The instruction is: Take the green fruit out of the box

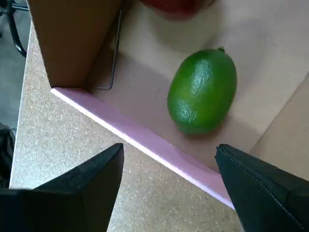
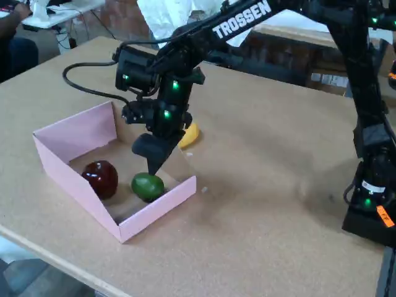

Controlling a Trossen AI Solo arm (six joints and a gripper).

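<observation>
We seem to be in a lab or workshop. We see a robot arm [image 2: 260,18] clamped on a speckled counter [image 2: 278,185]. Behind it are desks with cables [image 2: 62,15] and cardboard boxes [image 2: 328,77].

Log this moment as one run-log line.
claw: open, above box wall | green fruit: in box, ungrasped | apple: in box | phase: approach

Dark red apple [image 2: 101,178], yellow banana [image 2: 190,136], speckled tan table [image 2: 272,204], person's bare arm [image 2: 166,15]
</observation>
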